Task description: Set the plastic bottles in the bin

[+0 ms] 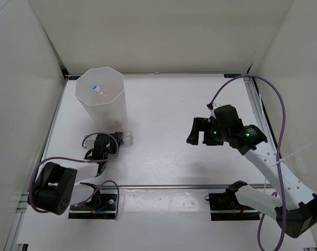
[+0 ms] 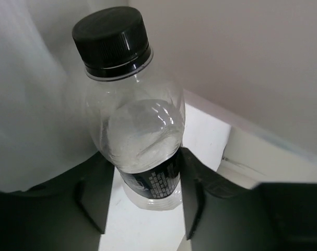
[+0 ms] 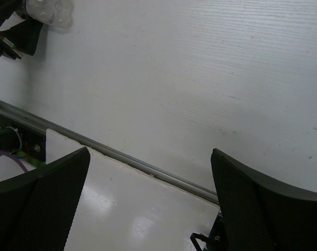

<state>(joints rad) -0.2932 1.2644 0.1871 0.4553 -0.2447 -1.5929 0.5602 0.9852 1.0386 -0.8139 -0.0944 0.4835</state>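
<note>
Dark fingers [image 2: 95, 198] of the left end effector [image 2: 145, 172] pressed on either side of the black-capped bottle [image 2: 140, 130] at its label band, so it looked gripped, with the cap pointing away from the wrist. To my eye, the step called for a steady squeeze and a lift well above the rim of the bin [image 1: 103, 107] before swinging over. The tall bin stood just beside the bottle on the far left, and a low sweep could knock it. Release should wait until the bottle hung over the opening. Bottle and end effector sat at the bin's near right foot. Well apart to the right, the right end effector [image 1: 200, 138] hung wide open and empty over the counter [image 1: 163, 157].
</note>
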